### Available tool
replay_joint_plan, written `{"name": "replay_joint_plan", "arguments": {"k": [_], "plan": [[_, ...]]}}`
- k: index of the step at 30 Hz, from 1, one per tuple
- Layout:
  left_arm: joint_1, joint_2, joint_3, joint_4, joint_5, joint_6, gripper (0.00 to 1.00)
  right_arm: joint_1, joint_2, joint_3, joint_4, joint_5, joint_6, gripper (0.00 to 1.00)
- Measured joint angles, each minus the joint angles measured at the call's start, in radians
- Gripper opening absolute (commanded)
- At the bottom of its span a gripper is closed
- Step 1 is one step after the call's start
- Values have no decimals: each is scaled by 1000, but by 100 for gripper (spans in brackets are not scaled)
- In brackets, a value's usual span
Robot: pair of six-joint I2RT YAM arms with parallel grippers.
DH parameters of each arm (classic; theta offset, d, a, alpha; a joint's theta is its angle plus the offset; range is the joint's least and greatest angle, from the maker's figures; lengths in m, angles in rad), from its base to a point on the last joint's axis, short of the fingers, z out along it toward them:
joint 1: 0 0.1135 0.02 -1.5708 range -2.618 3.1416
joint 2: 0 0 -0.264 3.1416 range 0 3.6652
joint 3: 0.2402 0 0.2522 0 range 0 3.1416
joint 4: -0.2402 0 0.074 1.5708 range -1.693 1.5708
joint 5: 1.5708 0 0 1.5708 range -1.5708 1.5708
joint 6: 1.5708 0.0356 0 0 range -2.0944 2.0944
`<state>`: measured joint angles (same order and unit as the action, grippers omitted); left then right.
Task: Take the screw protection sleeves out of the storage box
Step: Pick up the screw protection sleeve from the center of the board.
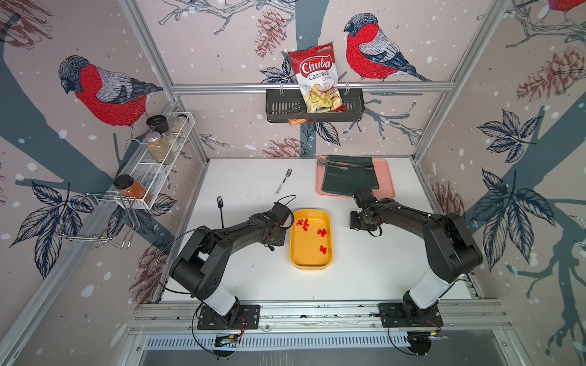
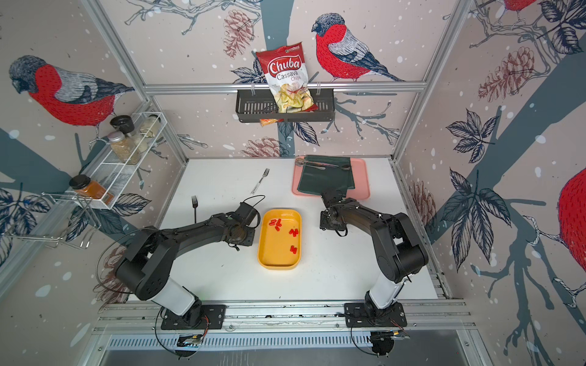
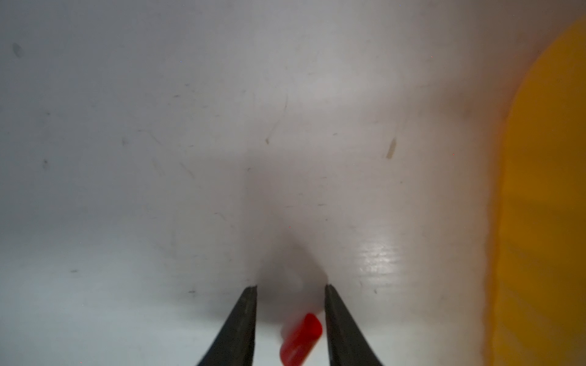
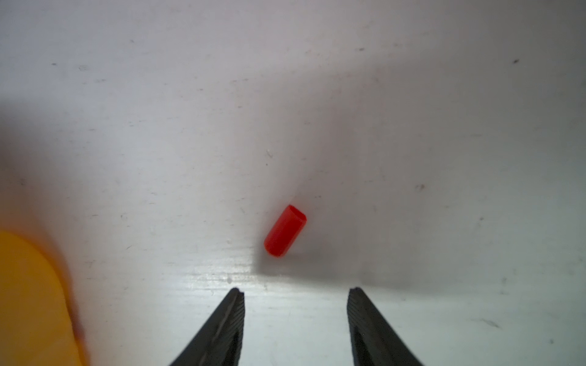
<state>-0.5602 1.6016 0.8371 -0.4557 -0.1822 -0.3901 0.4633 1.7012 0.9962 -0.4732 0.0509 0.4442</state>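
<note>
Left wrist view: left hand [image 3: 290, 286] parted, blurred red sleeve [image 3: 299, 340] loose between its fingers [image 3: 242, 320]. Right hand [image 4: 296, 290] spread wider — empty — second sleeve [image 4: 285, 230] lying on desk [image 4: 444, 126] just ahead.

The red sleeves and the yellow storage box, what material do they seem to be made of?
Red sleeve: probably plastic or soft rubber, smooth and matte; the colour is even and shows no shine.
Yellow storage box: probably moulded plastic, slightly glossy; rounded corners, a pale reflection on its floor.
</note>
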Motion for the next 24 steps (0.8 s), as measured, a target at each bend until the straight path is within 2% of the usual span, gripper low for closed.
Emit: {"name": "replay_joint_plan", "arguments": {"k": [3,8,13,18,20,24], "plan": [[-5,2,-2,6,-2,-4,30,1,1,0,0,0,0,57],[-6,21,2,35,-2,-22,11,2,12,5,0,0,0,57],[-6,20,-5,54,2,-32,0,8,20,6,0,0,0,57],[-6,14,-10,58,-2,-48,0,11,32,8,0,0,0,57],[-6,9,-9,51,-4,-55,13,13,35,8,0,0,0,56],[-6,-19,0,-19,-10,-57,33,14,36,9,1,0,1,56]]}}
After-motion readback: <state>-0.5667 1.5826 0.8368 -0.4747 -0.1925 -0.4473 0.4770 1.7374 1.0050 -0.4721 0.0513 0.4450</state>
